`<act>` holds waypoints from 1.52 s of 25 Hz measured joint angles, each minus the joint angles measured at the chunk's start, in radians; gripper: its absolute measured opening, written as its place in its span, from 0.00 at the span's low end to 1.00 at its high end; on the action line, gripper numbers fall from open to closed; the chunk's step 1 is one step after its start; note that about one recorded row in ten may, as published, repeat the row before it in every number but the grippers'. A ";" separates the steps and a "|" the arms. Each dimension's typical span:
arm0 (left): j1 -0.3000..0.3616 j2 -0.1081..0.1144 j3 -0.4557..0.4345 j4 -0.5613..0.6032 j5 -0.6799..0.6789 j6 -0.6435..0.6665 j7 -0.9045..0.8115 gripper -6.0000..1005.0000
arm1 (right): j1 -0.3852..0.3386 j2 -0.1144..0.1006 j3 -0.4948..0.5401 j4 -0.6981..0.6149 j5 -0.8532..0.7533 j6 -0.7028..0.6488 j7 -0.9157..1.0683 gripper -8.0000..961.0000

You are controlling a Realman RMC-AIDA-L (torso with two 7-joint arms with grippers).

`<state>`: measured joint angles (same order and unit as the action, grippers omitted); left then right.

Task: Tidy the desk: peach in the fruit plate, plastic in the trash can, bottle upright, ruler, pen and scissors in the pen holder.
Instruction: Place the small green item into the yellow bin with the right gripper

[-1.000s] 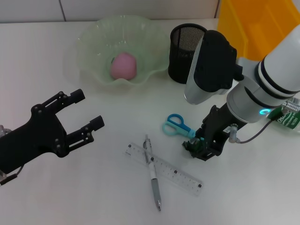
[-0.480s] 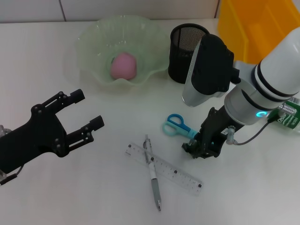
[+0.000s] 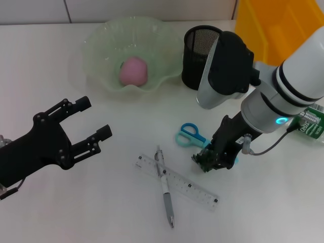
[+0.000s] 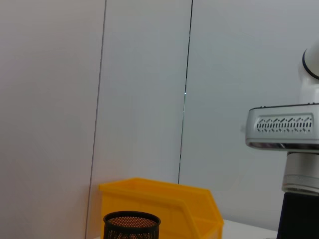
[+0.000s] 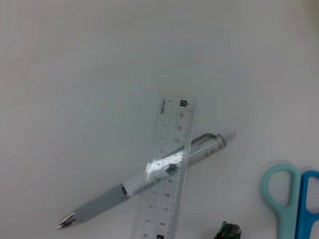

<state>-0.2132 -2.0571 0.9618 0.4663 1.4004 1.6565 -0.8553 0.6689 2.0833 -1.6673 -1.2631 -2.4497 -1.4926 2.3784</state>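
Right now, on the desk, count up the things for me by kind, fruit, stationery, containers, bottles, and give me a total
Fruit: 1, the peach.
Stationery: 3, the scissors, the pen, the ruler.
Containers: 3, the fruit plate, the pen holder, the yellow bin.
Bottles: 1, the bottle, lying at the desk's right edge.
Total: 8.

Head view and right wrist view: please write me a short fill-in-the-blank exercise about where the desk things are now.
1. The pink peach lies in the green fruit ____.
2. The pen lies crossed with the clear ____.
3. The right gripper is low over the desk, at the blades of the blue ____.
4. The black mesh pen holder stands ____.

Missing words: plate; ruler; scissors; upright
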 joint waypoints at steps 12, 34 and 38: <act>-0.001 0.003 0.000 0.001 0.000 0.000 -0.004 0.79 | -0.018 -0.001 0.206 -0.115 0.001 -0.049 -0.008 0.32; -0.010 0.005 0.000 0.000 0.000 0.000 -0.011 0.79 | -0.015 -0.047 0.721 0.127 -0.074 0.460 -0.142 0.40; -0.011 0.005 0.000 0.000 0.000 0.004 -0.012 0.79 | -0.003 -0.042 0.720 0.170 -0.081 0.472 -0.133 0.41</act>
<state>-0.2240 -2.0524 0.9618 0.4662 1.4005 1.6605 -0.8674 0.6660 2.0411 -0.9476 -1.0926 -2.5303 -1.0208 2.2451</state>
